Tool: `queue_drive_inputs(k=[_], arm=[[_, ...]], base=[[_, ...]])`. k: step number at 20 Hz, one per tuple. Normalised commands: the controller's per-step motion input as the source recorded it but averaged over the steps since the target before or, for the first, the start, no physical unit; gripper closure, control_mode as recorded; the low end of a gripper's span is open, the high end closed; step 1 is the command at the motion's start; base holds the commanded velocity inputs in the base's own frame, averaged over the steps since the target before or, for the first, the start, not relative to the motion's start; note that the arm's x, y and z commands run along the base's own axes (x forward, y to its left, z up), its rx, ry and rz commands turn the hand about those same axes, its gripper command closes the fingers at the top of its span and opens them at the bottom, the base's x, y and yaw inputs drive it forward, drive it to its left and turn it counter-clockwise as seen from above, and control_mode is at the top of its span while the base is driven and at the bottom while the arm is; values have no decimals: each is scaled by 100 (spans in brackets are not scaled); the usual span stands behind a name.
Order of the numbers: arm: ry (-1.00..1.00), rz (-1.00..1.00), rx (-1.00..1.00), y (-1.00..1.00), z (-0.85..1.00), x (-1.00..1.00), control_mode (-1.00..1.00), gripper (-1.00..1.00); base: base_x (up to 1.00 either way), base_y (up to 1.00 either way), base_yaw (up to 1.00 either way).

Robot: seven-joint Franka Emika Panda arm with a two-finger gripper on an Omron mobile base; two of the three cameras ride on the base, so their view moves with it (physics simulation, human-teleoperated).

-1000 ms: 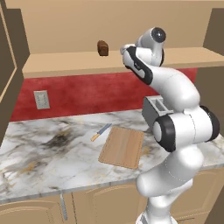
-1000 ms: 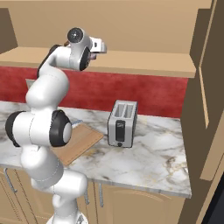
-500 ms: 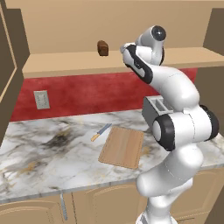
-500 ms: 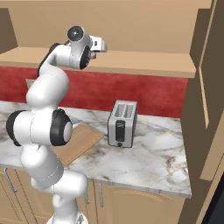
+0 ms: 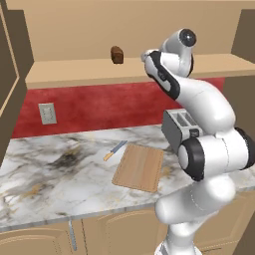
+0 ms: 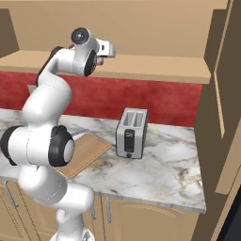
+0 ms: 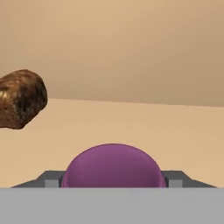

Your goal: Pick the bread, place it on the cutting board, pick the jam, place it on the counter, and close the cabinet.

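Note:
The jam (image 7: 113, 166), a purple jar, sits between my gripper's (image 7: 113, 180) dark fingertips (image 7: 51, 179) in the hand view, on the tan cabinet shelf (image 5: 74, 74). The gripper is shut on it. The bread (image 7: 22, 98), a dark brown loaf, lies on the same shelf to the left of the jar and apart from it; the bread (image 5: 117, 55) is left of my hand (image 6: 107, 49). Below, the wooden cutting board (image 5: 139, 167) lies flat on the marble counter (image 5: 50, 174).
A silver toaster (image 6: 132, 132) stands on the counter right of the cutting board (image 6: 87, 150). A knife (image 5: 114, 150) lies by the board's far left corner. Open cabinet doors (image 6: 226, 70) stand at the sides. An outlet (image 5: 47, 113) is on the red backsplash.
The jaws have closed in around the jam. The arm has shifted slightly; the bread and the rest of the scene have stayed where they were.

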Motion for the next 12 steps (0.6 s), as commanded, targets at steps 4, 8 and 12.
queue_drive_inputs(k=[4,8,12], arm=[[0,0,4,-23,-6,-55,-100,100],[-1,0,4,-27,-8,-59,-100,100],[-2,0,2,-26,-8,-58,-100,100]], base=[[0,0,0],[0,0,0],[0,0,0]])
